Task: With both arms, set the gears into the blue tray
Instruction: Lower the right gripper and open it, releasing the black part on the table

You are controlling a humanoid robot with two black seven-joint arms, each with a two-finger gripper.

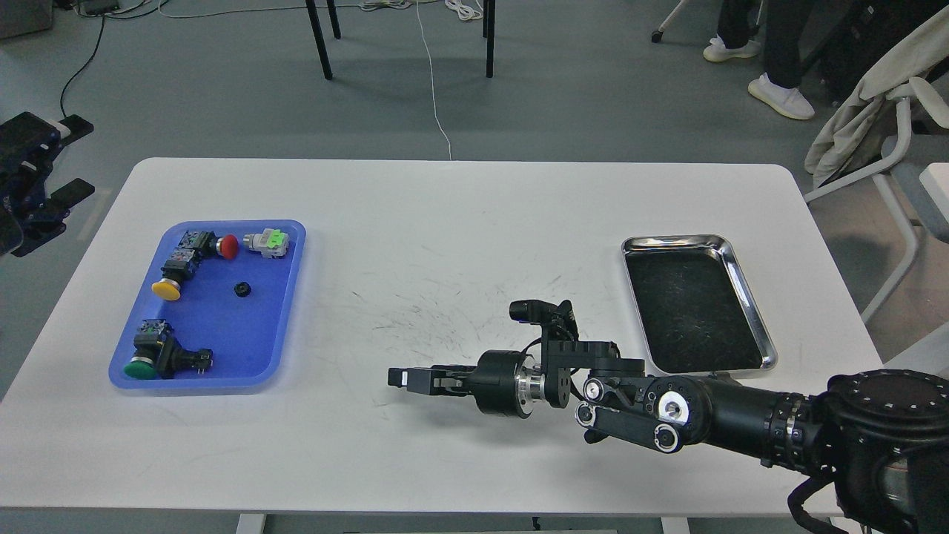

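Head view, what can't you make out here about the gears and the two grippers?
- Second gear: only one gear shows, in the blue tray; whether the right gripper holds another is hidden, its jaws being seen side-on and dark.
- Left gripper: cut off by the left edge, off the table.
- Gear teeth: too small.

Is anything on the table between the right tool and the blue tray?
Nothing visible: only bare white table lies between the right tool and the blue tray, which already holds one gear among push-buttons.
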